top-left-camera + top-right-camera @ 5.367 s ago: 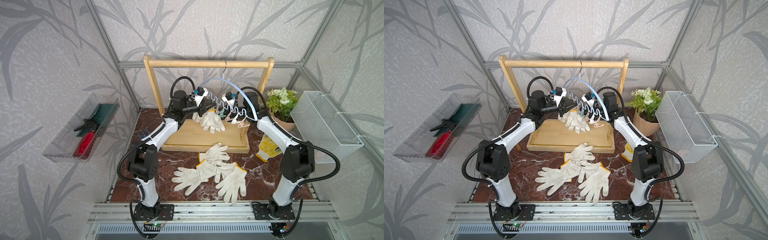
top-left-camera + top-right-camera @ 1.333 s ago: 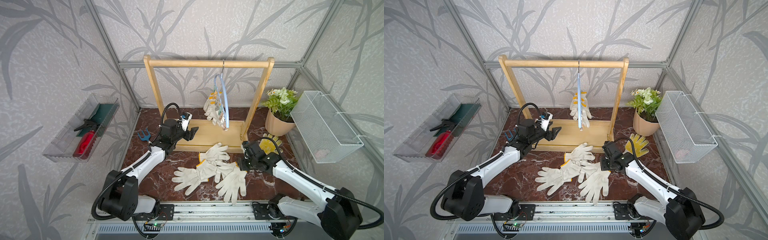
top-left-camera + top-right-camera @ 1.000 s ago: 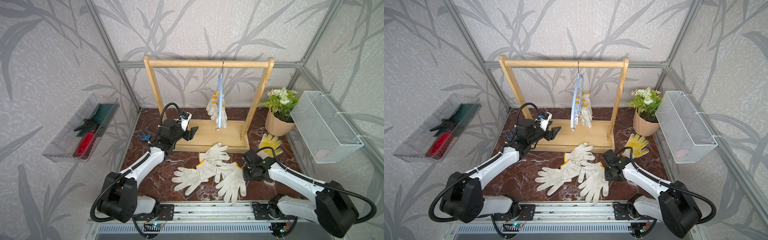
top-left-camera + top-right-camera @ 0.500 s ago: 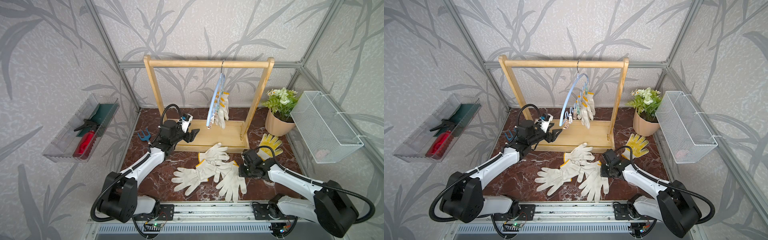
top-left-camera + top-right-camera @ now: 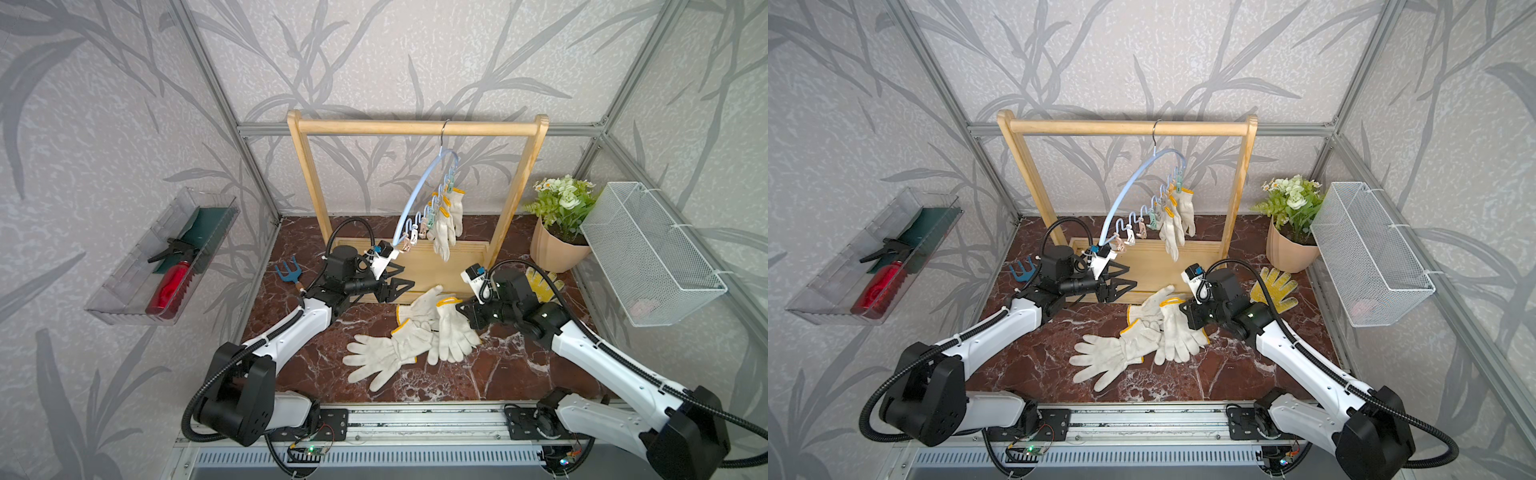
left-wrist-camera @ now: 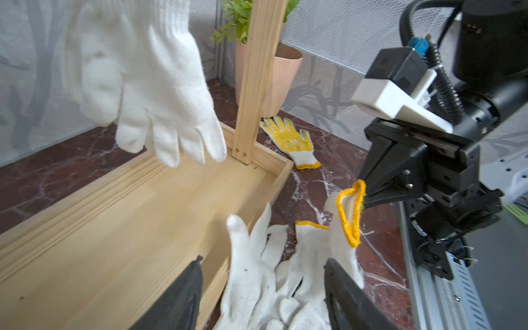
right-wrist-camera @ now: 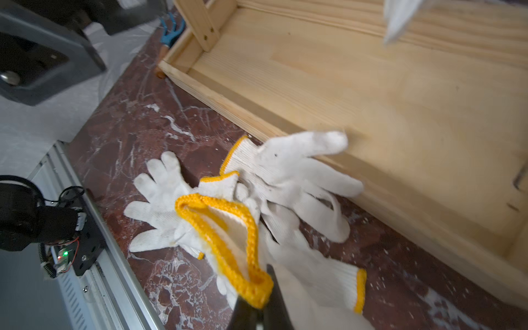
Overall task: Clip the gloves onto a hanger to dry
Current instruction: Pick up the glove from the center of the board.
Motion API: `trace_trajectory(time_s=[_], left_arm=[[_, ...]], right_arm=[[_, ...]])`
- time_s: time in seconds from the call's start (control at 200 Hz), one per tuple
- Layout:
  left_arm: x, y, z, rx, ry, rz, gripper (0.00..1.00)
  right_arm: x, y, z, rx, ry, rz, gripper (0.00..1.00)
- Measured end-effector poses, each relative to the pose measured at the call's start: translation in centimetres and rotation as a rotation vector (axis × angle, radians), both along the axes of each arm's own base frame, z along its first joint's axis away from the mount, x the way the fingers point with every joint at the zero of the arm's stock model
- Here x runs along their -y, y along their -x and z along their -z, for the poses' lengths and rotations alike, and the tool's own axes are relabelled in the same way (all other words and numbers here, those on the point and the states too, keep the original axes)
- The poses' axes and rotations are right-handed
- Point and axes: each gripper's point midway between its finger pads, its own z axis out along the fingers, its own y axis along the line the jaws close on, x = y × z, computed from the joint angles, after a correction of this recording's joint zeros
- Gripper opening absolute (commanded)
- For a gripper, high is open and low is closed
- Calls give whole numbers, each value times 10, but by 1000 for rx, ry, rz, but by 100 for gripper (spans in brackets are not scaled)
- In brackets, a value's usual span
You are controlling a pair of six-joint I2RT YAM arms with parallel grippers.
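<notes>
Several off-white gloves (image 5: 390,353) (image 5: 1113,353) lie piled on the marble in front of the rack. My right gripper (image 5: 459,309) (image 5: 1181,311) (image 7: 261,303) is shut on the yellow cuff (image 7: 220,228) (image 6: 350,211) of one glove (image 5: 451,328) and holds that cuff raised off the pile. My left gripper (image 5: 405,277) (image 5: 1130,276) (image 6: 264,260) stands open and empty over the rack's front edge, facing the pile. The light-blue hanger (image 5: 419,195) (image 5: 1129,187) hangs by its hook, with several gloves (image 5: 446,224) (image 5: 1177,220) (image 6: 160,85) clipped on it.
The wooden rack (image 5: 415,126) stands at the back on its tray base (image 5: 436,266). A yellow patterned glove (image 5: 544,282) and a potted plant (image 5: 552,249) sit to the right, below a wire basket (image 5: 648,257). A blue hand rake (image 5: 286,270) lies left; a clear wall bin (image 5: 162,257) holds a red bottle.
My right gripper has shut on a glove's cuff and lifted it a little. The hanger has turned on its hook, showing its clips side-on. The left arm has moved down.
</notes>
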Motion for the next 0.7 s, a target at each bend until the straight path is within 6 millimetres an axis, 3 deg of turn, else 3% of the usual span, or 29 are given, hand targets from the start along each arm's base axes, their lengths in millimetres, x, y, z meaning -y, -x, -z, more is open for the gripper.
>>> trace_trajectory(time_s=[0.15,0.345,0.535,0.7], left_arm=[[8,10,-11,20,79,58,62],[10,13,-21,39,119,78,58],[10,14,-24,49,126,82,56],[10,14,-22,48,122,85,45]], right_arm=[[-30,-13,-28,70,-84,-128,0],[-52,-26,-52,138,-143,-212,0],[-59,-34,-56,170,-148,-232,0],[-62,-39,-54,177,-146,-236,0]])
